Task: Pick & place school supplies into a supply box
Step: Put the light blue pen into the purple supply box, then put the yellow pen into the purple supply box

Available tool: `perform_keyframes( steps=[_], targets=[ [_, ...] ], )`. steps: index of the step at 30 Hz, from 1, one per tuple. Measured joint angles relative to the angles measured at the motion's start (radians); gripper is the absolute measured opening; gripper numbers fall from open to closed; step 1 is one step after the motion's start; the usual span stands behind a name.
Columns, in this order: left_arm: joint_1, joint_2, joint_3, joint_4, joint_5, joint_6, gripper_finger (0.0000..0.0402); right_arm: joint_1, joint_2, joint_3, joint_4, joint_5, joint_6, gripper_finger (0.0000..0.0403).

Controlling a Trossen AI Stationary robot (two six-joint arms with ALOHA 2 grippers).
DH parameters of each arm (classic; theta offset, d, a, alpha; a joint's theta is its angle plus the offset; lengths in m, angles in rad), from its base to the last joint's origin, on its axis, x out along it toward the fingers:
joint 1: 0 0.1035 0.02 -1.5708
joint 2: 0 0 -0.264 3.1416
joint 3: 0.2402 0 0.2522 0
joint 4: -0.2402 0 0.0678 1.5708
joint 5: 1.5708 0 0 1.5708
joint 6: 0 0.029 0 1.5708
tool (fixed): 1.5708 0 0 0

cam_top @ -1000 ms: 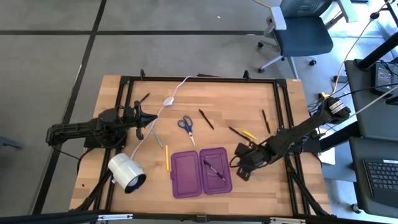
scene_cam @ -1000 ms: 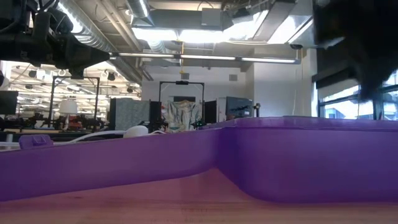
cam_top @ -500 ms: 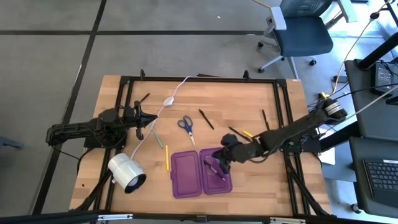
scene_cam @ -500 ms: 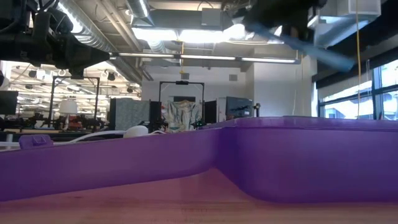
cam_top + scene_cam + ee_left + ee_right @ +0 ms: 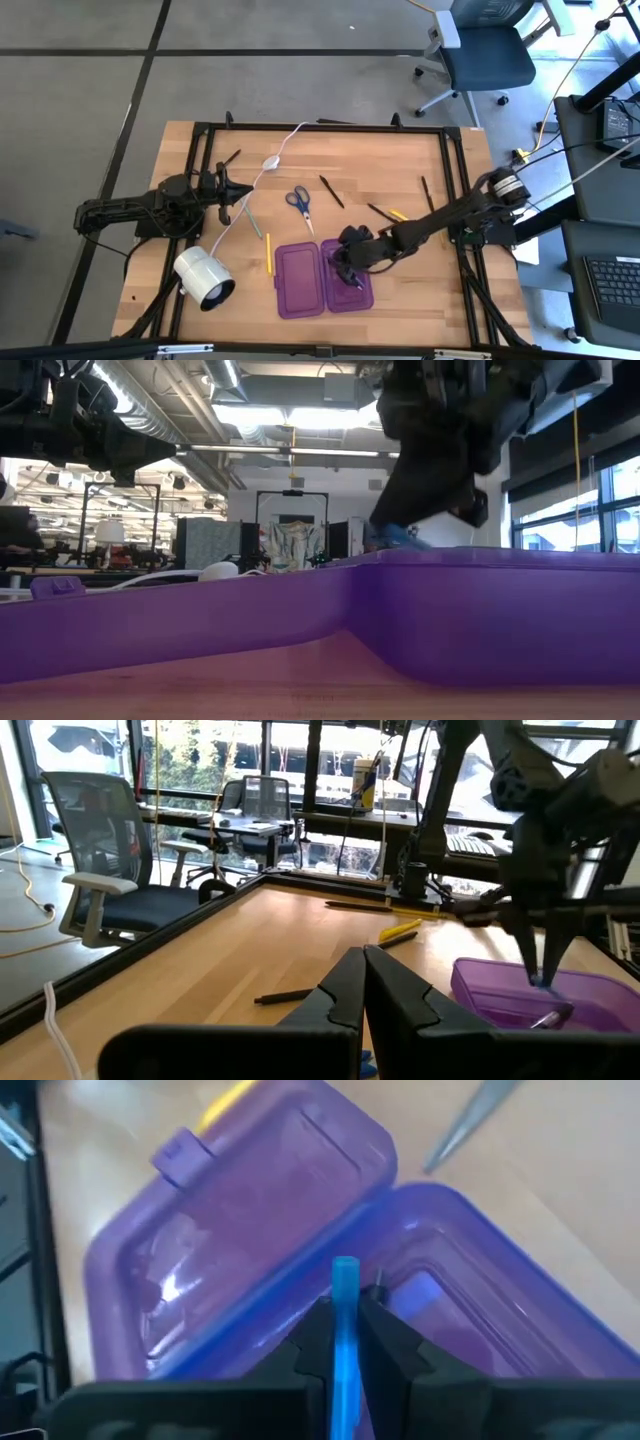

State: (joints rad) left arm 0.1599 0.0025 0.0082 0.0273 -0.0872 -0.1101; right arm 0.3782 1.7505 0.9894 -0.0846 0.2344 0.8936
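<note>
The supply box (image 5: 323, 278), a purple case lying open in two halves, sits near the table's front edge; a dark pen (image 5: 345, 276) lies in its right half. My right gripper (image 5: 346, 264) hangs over that half, shut on a thin blue pen (image 5: 346, 1330). Scissors (image 5: 300, 203), a yellow pencil (image 5: 268, 253), a grey pencil (image 5: 255, 222) and dark pens (image 5: 331, 191) lie flat on the wood. My left gripper (image 5: 240, 196) waits shut at the table's left. My right gripper pinches the blue pen's shaft (image 5: 346, 1342) between its two fingers. The pen runs along the fingers, its free end (image 5: 346, 1266) sticking out past them. The fingers slant down from the table's right. The end (image 5: 396, 538) dips behind the box wall; whether it touches the floor is hidden.
A white cylindrical lamp (image 5: 204, 278) lies left of the box, its white cable and switch (image 5: 269, 162) running to the far edge. A yellow pen and a dark one (image 5: 392, 214) lie right of the box, another dark pen (image 5: 427, 195) farther right. A black frame (image 5: 204, 150) borders the table.
My right gripper has gone toward the table's left edge and down, from beside the box's right end to over its right half, tipping more steeply downward. The blue pen has come along in its hold.
</note>
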Motion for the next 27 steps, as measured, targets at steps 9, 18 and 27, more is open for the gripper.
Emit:
perform_keyframes(
  steps=[9, 18, 27],
  targets=[
    [0.000, 0.000, 0.000, 0.000, 0.000, 0.000, 0.0004, -0.020, 0.043, 0.000, -0.009, -0.048, -0.010, 0.0041],
    [0.000, 0.000, 0.000, 0.000, 0.000, 0.000, 0.0004, -0.029, 0.039, 0.000, -0.012, -0.054, -0.013, 0.0049],
    [0.000, 0.000, 0.000, 0.000, 0.000, 0.000, 0.0004, -0.029, 0.039, 0.000, -0.025, -0.063, -0.036, 0.0093]
  ],
)
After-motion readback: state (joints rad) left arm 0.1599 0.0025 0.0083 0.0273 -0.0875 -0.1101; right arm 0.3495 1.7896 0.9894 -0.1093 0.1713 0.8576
